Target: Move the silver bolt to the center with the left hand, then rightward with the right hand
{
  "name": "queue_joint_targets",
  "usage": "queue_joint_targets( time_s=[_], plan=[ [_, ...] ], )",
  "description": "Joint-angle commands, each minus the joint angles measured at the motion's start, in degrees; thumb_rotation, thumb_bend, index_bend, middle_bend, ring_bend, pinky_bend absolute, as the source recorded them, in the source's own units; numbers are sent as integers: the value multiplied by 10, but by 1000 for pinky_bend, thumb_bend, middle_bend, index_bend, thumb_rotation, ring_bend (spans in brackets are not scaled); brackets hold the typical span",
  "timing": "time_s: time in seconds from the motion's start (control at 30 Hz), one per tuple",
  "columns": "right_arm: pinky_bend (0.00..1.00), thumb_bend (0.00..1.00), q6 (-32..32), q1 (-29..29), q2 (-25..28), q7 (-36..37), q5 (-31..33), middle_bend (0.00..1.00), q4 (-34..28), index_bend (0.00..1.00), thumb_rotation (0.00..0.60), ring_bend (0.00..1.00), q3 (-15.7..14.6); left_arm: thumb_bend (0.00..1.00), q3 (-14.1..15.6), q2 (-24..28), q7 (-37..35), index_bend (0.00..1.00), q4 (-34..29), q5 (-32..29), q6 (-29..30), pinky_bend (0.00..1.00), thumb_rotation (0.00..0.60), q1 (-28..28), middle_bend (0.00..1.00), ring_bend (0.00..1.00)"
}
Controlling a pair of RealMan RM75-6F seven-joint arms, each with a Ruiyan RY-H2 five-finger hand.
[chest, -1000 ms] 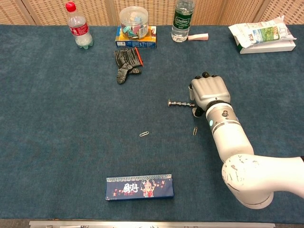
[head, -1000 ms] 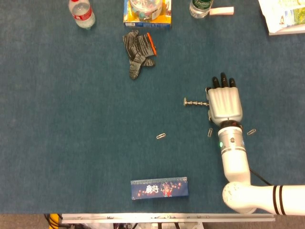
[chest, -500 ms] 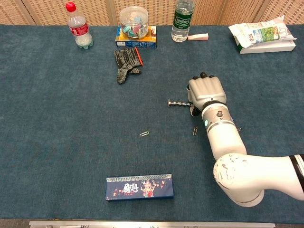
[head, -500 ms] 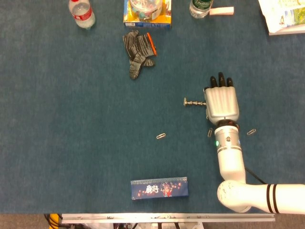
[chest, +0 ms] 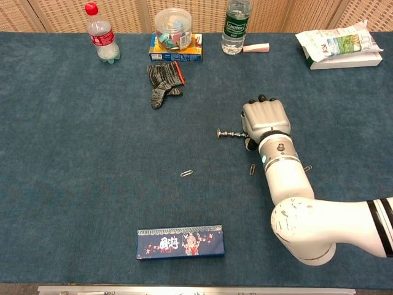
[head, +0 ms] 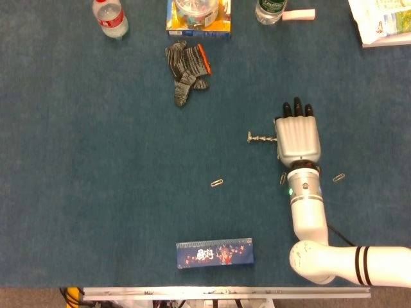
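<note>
Right hand: the right hand lay palm down on the table right of frame center, dark fingertips pointing toward the top edge; whether it was pinching the bolt or only resting over its end could not be told, as the palm covered the contact.
Silver bolt: the silver bolt lay flat and horizontal, head end to the left, its right end disappearing under the thumb side of the hand.
Right arm: the white forearm ran from the wrist down toward the lower right corner, a green light showing near the wrist.
Left hand: appeared in neither view.
Paper clips: one paper clip lay just below the hand at the wrist; another to the right of the wrist; a third lay well apart, near frame center.
Blue box: a long dark blue box sat at lower center.
Glove: a grey knit glove with an orange cuff lay at upper center.
Back row: a red-capped bottle at upper left, a clear jar on a blue-and-yellow box, a green-labelled bottle, and a package at upper right.
Surface: a blue carpeted table.
</note>
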Motion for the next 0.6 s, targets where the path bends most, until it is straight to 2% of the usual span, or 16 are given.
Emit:
queue_joint_targets(
  time_s=[0.03,0.6],
  plan=[
    [143,313,-1,1,-1,1,0,171,1,482,600,42,0,205,0,0,-2,193,2,0,0,0,600,0,0,0],
    [143,349,-4,5,-12,2,0,171,15,495,600,41,1,205,0,-5,-14,193,14,2,0,0,600,5,0,0]
  ],
)
